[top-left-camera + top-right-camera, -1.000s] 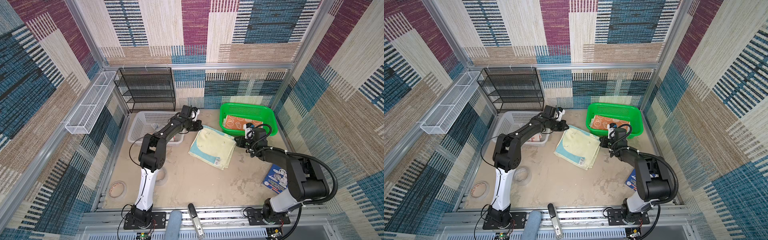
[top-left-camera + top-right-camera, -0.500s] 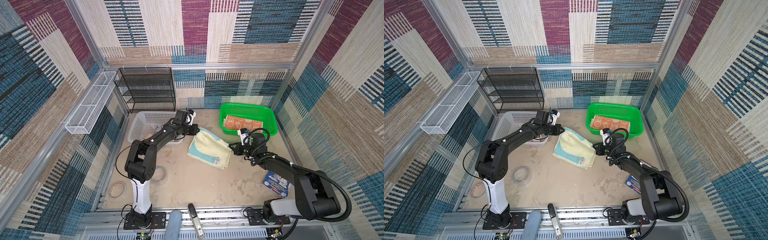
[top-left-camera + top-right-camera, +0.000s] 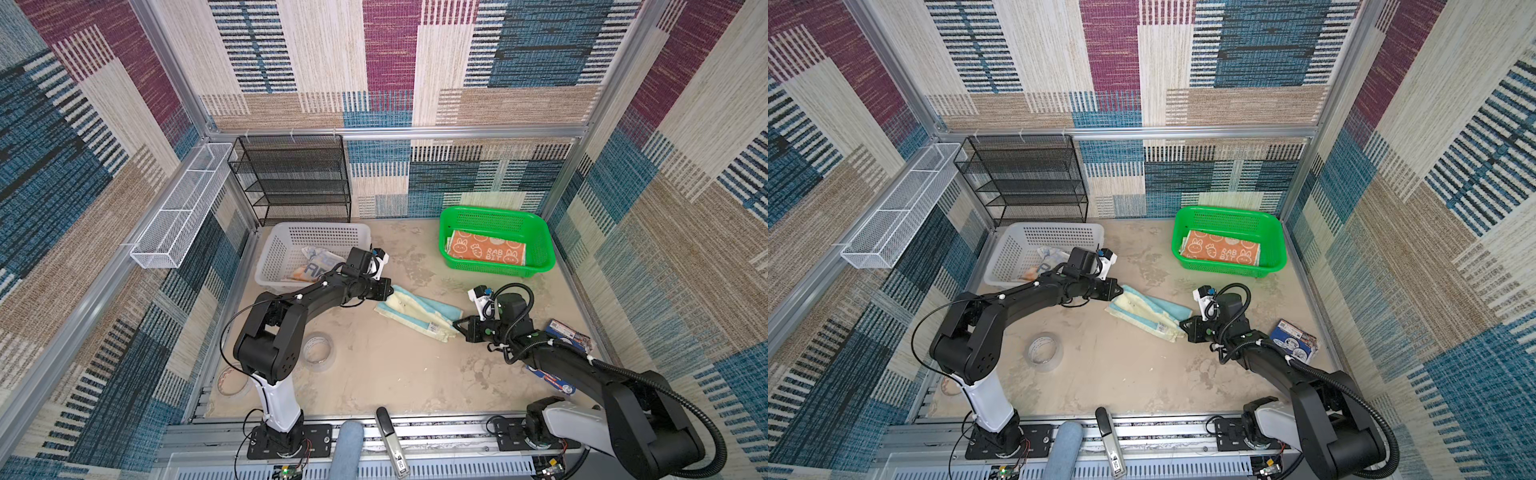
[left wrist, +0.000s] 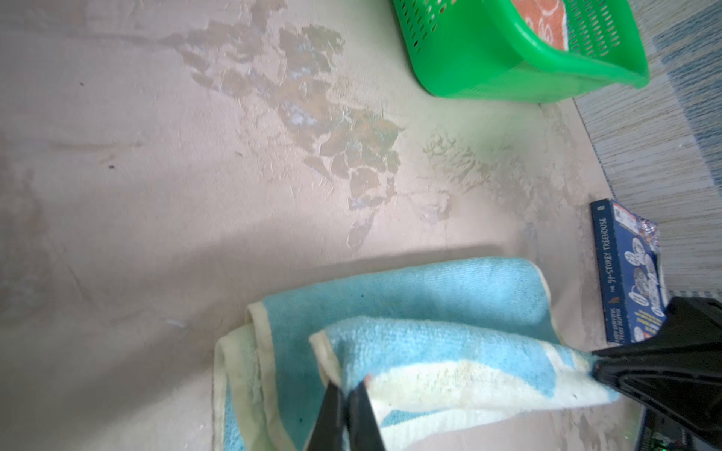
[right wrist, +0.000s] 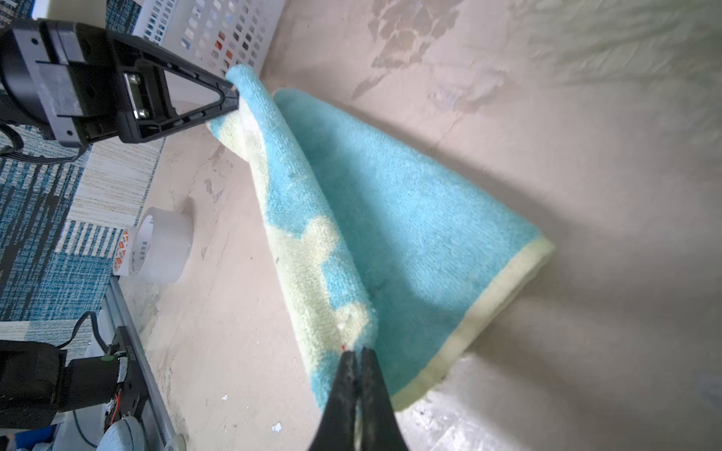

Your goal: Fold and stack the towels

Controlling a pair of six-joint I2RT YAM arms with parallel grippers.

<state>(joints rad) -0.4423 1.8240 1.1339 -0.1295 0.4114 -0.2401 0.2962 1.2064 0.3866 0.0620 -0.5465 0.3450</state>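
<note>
Teal towel (image 3: 415,312) corners in left tool (image 3: 391,292), right tool (image 3: 456,324); open tabletop (image 3: 395,374) around.

A: What encloses the space?
B: Woven patchwork walls (image 3: 390,62), blue, maroon and beige, on an aluminium frame (image 3: 395,134).
A: Any furniture?
B: A black mesh shelf rack (image 3: 291,178) at centre left, with a white wire tray (image 3: 178,208) to its left. The beige floor (image 3: 374,374) is stained.
</note>
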